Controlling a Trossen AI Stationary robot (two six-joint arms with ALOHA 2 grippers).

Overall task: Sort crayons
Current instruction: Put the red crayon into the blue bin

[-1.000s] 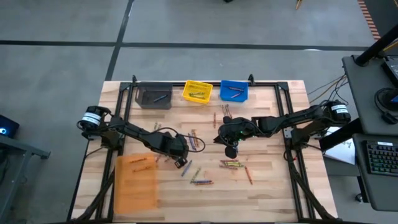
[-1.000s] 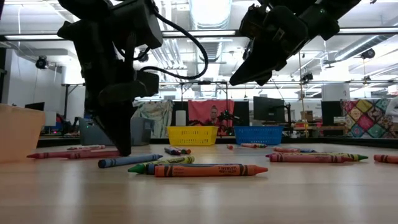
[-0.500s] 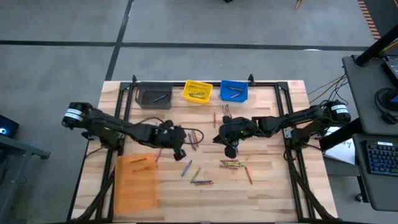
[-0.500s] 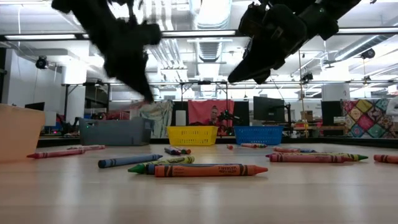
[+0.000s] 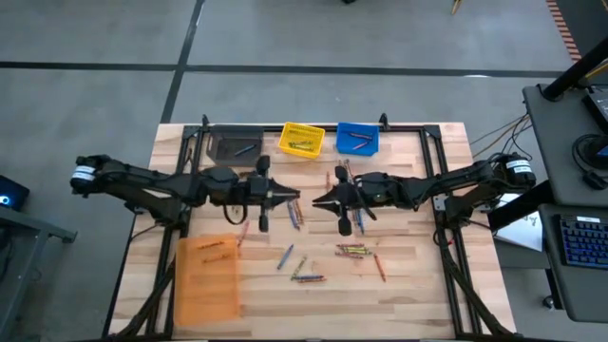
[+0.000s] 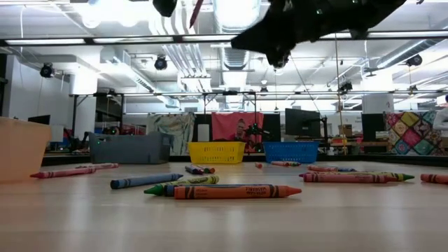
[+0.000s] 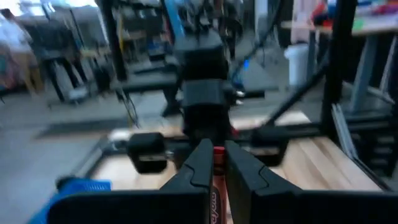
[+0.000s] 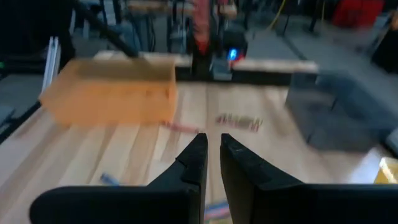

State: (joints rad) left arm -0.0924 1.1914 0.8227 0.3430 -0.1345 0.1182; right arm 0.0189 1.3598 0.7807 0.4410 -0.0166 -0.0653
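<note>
Between left gripper (image 7: 215,163) fingers, a red crayon (image 7: 217,186), above table (image 5: 418,285).

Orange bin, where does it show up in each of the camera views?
High view: the orange bin sits at the lower left of the table.
Low view: it is cut off by the far left edge.
Left wrist view: not in it.
Right wrist view: upper left, blurred.
Shared landmark: the grey bin, left of centre in the low view and at the right in the right wrist view.
</note>
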